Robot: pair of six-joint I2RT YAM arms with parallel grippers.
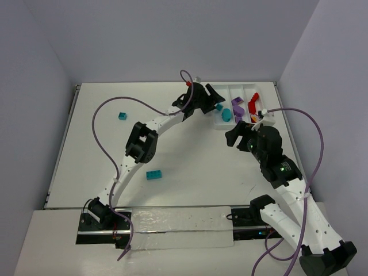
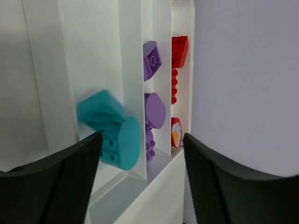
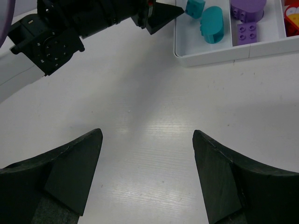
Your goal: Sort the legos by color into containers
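Two teal legos lie loose on the desk: a small brick toward the far-left and a longer brick mid-desk, both well apart from either claw. Left claw is over the white tray at the far-right corner, jaws wide, gripping nothing. A teal cube and a rounded teal piece sit in the left compartment, just past its left finger. Purple pieces are in the middle, red bricks on the right. Right claw is wide open, empty, over bare desk beside the tray's near wall. Desk matte white, walls pale grey, pieces glossy plastic.
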